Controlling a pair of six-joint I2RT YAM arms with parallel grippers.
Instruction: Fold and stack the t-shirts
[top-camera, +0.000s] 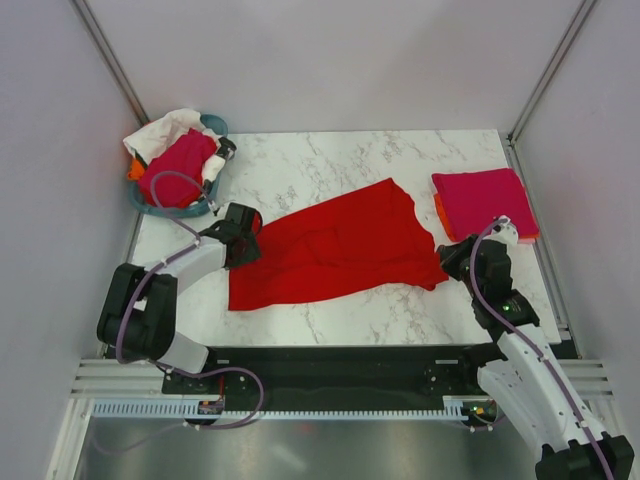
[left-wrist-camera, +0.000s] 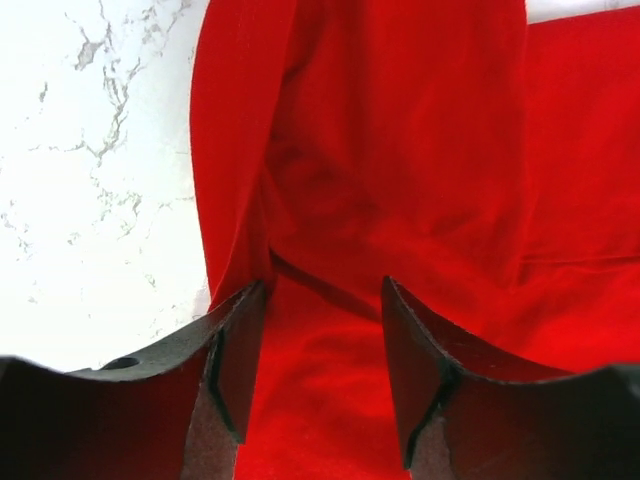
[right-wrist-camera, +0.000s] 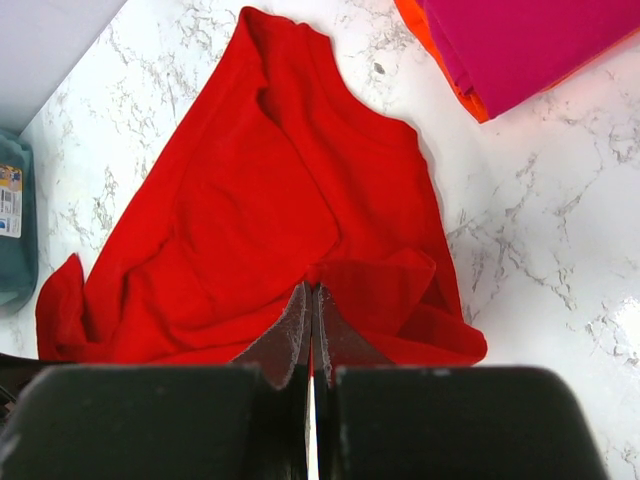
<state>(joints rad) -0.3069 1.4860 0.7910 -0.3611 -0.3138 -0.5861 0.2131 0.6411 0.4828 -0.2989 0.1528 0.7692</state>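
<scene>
A bright red t-shirt (top-camera: 340, 248) lies spread and rumpled across the middle of the marble table. It also fills the left wrist view (left-wrist-camera: 400, 150) and the right wrist view (right-wrist-camera: 250, 200). My left gripper (top-camera: 250, 233) sits at the shirt's left edge. In its own view the gripper (left-wrist-camera: 322, 290) is open, with its jaws wide apart over the red cloth. My right gripper (top-camera: 447, 253) is at the shirt's right edge. In its own view the gripper (right-wrist-camera: 312, 292) is shut on a pinched fold of the red cloth.
A folded magenta-pink shirt (top-camera: 484, 198) lies on a folded orange one (right-wrist-camera: 445, 62) at the back right. A teal tub (top-camera: 212, 128) at the back left holds white, magenta and orange cloth. Grey walls stand close on both sides.
</scene>
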